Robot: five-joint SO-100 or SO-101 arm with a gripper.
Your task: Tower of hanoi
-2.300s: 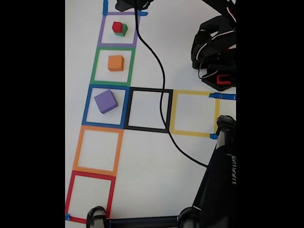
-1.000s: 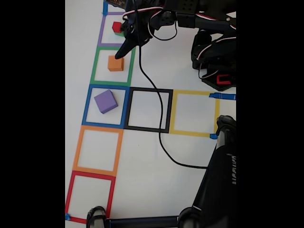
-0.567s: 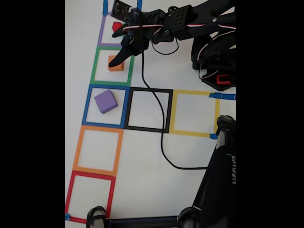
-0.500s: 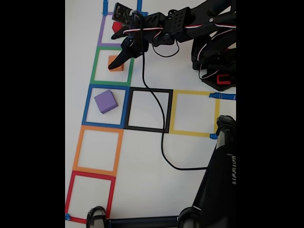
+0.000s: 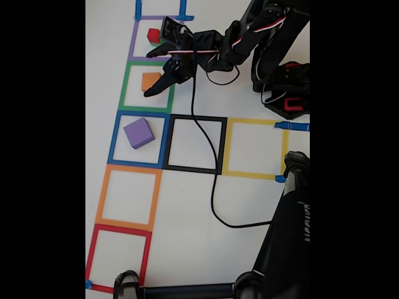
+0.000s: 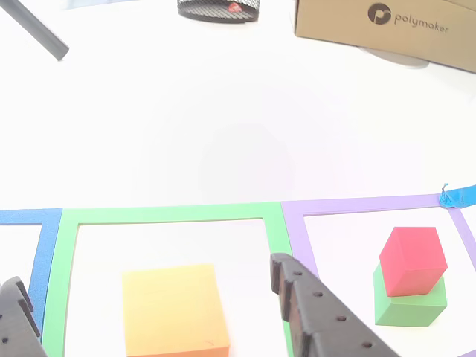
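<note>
In the fixed view the purple cube (image 5: pixel 138 132) sits in the blue tape square. The orange cube (image 5: pixel 148 80) sits in the green tape square, partly covered by my gripper (image 5: pixel 151 73). The gripper is open, one finger on each side of the cube. The red cube (image 5: pixel 153 35) is in the purple tape square. In the other view the orange cube (image 6: pixel 175 309) lies between the two dark fingers (image 6: pixel 320 320) of the gripper (image 6: pixel 149 275), not gripped. To its right the red cube (image 6: pixel 413 260) rests on the green cube (image 6: pixel 410 303).
Orange (image 5: pixel 128 198), red (image 5: pixel 118 256), black (image 5: pixel 194 144) and yellow (image 5: pixel 255 148) tape squares hold nothing. A black cable (image 5: pixel 212 180) trails across the black square. The arm base (image 5: pixel 283 84) stands top right, a black stand (image 5: pixel 283 249) bottom right. A cardboard box (image 6: pixel 379 22) lies beyond.
The arm has swung in from the top right and come down over the green square. Its open fingers now straddle the orange cube. The cubes have not moved.
</note>
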